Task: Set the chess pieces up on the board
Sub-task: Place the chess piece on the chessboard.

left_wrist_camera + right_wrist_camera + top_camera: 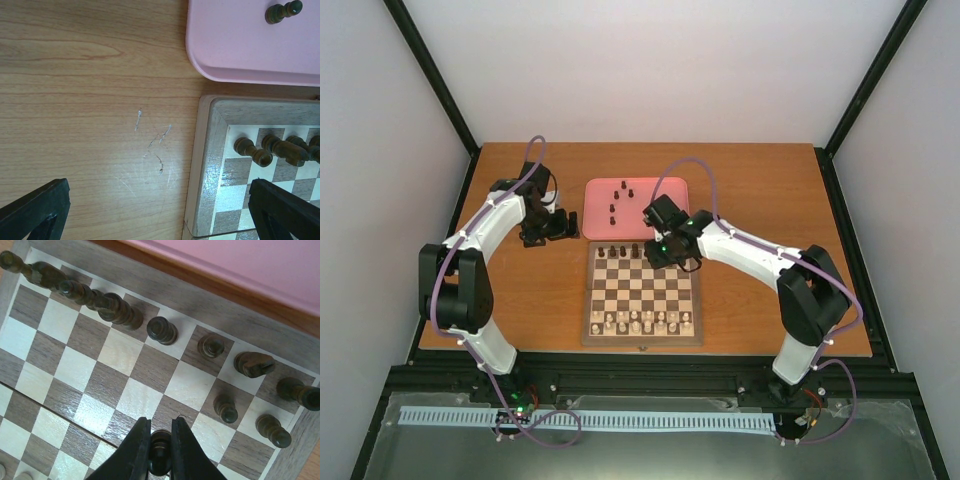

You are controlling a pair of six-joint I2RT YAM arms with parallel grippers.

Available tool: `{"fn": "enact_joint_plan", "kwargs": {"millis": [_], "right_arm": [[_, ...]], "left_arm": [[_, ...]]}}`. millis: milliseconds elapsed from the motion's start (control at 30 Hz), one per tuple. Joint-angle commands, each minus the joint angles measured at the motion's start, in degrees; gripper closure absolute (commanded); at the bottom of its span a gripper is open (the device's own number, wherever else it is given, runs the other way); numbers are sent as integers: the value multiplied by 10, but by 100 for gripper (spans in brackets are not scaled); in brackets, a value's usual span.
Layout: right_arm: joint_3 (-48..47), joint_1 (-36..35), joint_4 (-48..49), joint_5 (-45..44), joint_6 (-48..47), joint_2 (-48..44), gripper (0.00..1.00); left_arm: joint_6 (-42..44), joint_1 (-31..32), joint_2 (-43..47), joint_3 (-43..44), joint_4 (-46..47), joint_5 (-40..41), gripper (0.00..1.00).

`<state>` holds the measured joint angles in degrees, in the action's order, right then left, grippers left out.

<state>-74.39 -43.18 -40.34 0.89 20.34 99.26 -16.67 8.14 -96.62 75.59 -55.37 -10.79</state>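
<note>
The right tool (160, 427) is pinched shut on an upright dark piece (160, 446) over the board (125, 352), its empty second-row square seemingly just beyond, left of two dark pawns (227, 410), while the left tool (159, 205) gapes empty over the table (75, 100) farther left.

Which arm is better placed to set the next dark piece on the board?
Right. The right gripper is closed on a dark piece over the board. The left gripper hangs open over the table beside the board, holding nothing.
</note>
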Motion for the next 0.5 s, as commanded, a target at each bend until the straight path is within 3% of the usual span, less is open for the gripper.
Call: {"fn": "enact_joint_plan", "kwargs": {"millis": [0, 467], "right_arm": [[13, -5, 18, -1, 5, 4, 97], [1, -5, 29, -25, 13, 46, 94]], "left_arm": [[11, 2, 6, 14, -3, 4, 0], [12, 2, 10, 9, -2, 6, 0]]}}
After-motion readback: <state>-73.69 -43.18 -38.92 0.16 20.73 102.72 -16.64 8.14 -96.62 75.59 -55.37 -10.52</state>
